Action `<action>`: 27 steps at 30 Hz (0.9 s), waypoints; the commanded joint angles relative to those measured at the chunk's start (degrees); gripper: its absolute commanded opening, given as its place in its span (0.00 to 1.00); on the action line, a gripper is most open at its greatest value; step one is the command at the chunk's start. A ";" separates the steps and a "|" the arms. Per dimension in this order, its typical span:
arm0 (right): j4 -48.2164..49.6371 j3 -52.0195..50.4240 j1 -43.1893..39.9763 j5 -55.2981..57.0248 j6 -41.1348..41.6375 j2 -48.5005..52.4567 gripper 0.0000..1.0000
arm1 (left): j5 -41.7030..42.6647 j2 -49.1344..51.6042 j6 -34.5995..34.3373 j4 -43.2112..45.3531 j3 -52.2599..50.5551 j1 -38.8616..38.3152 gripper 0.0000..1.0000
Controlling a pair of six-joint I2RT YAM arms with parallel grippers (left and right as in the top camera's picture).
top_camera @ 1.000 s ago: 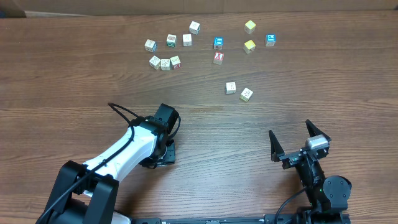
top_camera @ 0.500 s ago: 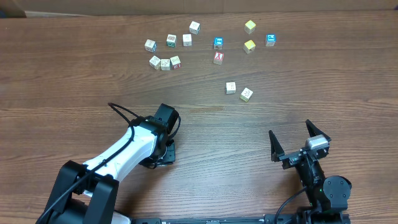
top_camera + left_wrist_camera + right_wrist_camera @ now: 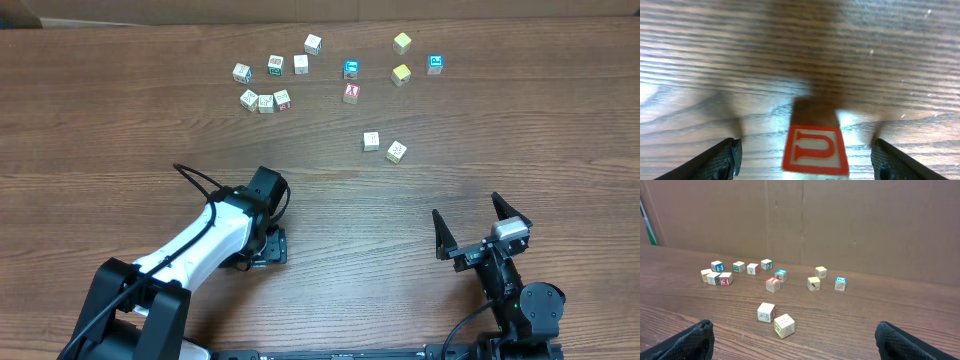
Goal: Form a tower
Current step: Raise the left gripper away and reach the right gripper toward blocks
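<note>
Tower (image 3: 815,150) shows only from the left wrist view, as a side face printed with a red U. It stands on the counter (image 3: 120,120) near the robot. From overhead the left arm hides it, so I cannot tell how many cubes it has.

The step in hand looks like leaving a placed cube. To do that well, the left tool (image 3: 806,145) should rise straight up and keep both fingers (image 3: 722,160) equally clear of the cube's sides. Any sideways drift or twist could nudge the top face off square. Only once it is above the column should the arm swing toward the loose cubes (image 3: 265,100) scattered at the far side. The nearest pair (image 3: 371,141) is probably the easiest next pick, taken across flat faces so the cube sets down level.

The left tool is spread wide and grips nothing, with bare wood visible between each finger and the cube. The right tool (image 3: 467,207) is also fully spread and empty. It hangs near the robot, well apart from every cube.
</note>
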 commanded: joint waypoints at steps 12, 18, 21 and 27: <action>3.52 -0.57 0.26 1.14 -0.37 -0.59 1.00 | -0.50 0.39 0.70 -2.78 27.54 13.31 0.94; 4.96 -0.57 0.26 -4.37 1.49 -0.59 1.00 | 5.42 0.42 0.68 -3.69 28.26 20.72 0.94; 7.17 0.22 0.26 -6.29 5.57 -0.59 1.00 | 4.44 0.42 1.49 -3.85 28.26 22.73 0.95; 6.12 10.93 0.20 0.22 10.58 3.19 1.00 | 4.15 0.42 1.27 -3.80 28.26 23.69 1.00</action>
